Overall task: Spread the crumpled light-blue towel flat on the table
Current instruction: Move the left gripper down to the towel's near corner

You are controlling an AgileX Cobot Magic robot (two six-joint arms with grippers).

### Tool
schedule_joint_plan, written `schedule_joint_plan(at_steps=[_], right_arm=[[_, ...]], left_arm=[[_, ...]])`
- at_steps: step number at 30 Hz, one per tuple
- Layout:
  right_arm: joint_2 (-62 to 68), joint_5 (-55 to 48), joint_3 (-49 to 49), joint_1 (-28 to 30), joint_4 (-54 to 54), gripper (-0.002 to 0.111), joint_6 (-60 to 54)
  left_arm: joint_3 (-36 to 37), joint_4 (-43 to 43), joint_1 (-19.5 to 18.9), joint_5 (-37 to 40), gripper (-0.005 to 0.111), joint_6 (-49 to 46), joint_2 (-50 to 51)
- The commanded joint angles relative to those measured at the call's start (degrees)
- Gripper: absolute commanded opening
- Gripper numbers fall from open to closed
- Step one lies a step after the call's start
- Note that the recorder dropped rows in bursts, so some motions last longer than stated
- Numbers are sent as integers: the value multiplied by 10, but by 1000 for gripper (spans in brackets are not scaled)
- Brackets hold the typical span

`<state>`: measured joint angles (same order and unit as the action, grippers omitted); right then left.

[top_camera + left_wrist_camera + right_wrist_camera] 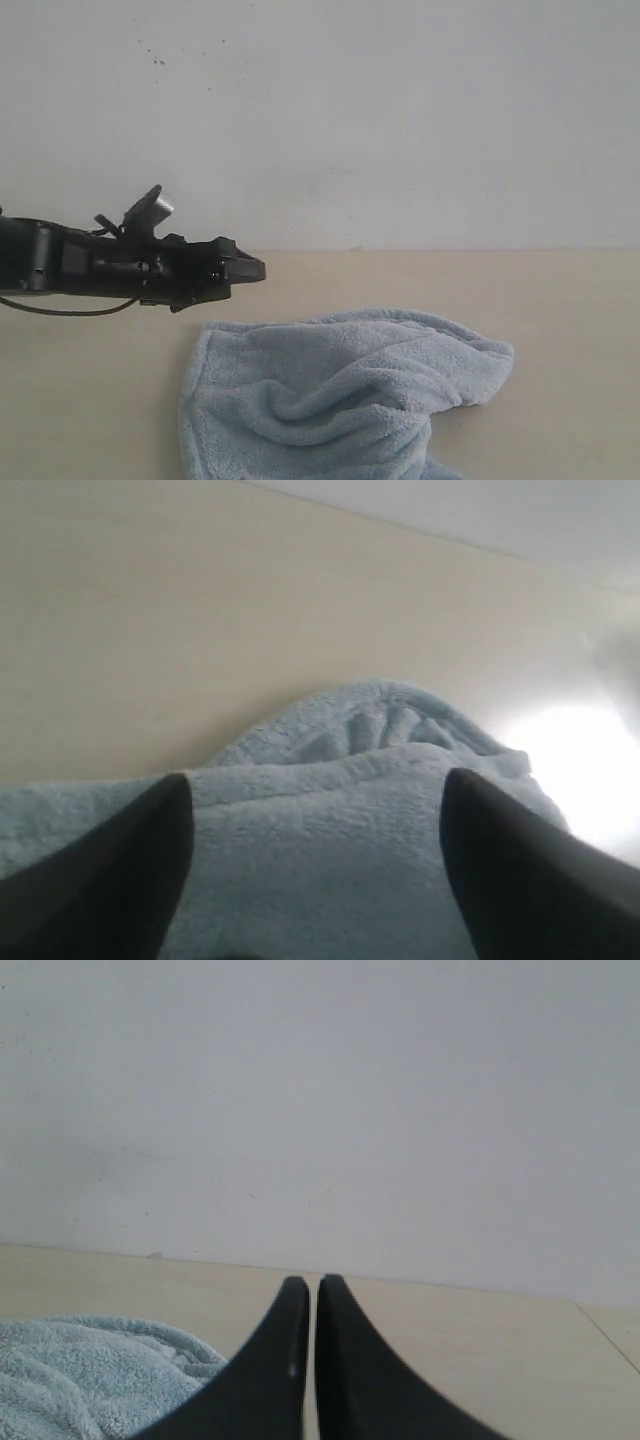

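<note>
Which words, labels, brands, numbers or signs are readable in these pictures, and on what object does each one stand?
None: no text is readable in any view.
The towel, the table, the wall, the left gripper and the right gripper show no letters or numbers.
The dark specks on the wall are marks, not writing.

L arm (90, 265) comes in from the left edge, lying approx. level, wrist straight, pointing right. L gripper (252, 270) sits at its tip, held in the air. In its wrist view the two dark fingers (120, 880) stand wide apart. R gripper (312, 1285) shows in its own wrist cam only: fingers pressed almost tip to tip w/ a hairline gap, aimed approx. level toward the far side.
</note>
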<state>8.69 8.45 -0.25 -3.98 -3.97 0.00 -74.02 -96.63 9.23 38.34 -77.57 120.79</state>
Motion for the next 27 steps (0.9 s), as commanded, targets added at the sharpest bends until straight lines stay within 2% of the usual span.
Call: schedule_joint_plan(at_steps=[1, 5, 9, 12, 24, 27], right_arm=[[0, 3, 3, -1, -3, 3, 0], [0, 3, 3, -1, -3, 3, 0], [0, 3, 3, -1, -3, 3, 0], [0, 3, 3, -1, -3, 3, 0], [0, 3, 3, -1, -3, 3, 0], [0, 3, 3, -1, -3, 3, 0]], left_arm=[[-33, 143, 22, -114, 67, 102, 3], [-49, 282, 40, -151, 67, 218, 6], [-60, 358, 53, -178, 67, 292, 15], [-61, 379, 62, -200, 65, 322, 26], [-61, 380, 63, -221, 63, 332, 72], [-61, 380, 63, -223, 57, 332, 76]])
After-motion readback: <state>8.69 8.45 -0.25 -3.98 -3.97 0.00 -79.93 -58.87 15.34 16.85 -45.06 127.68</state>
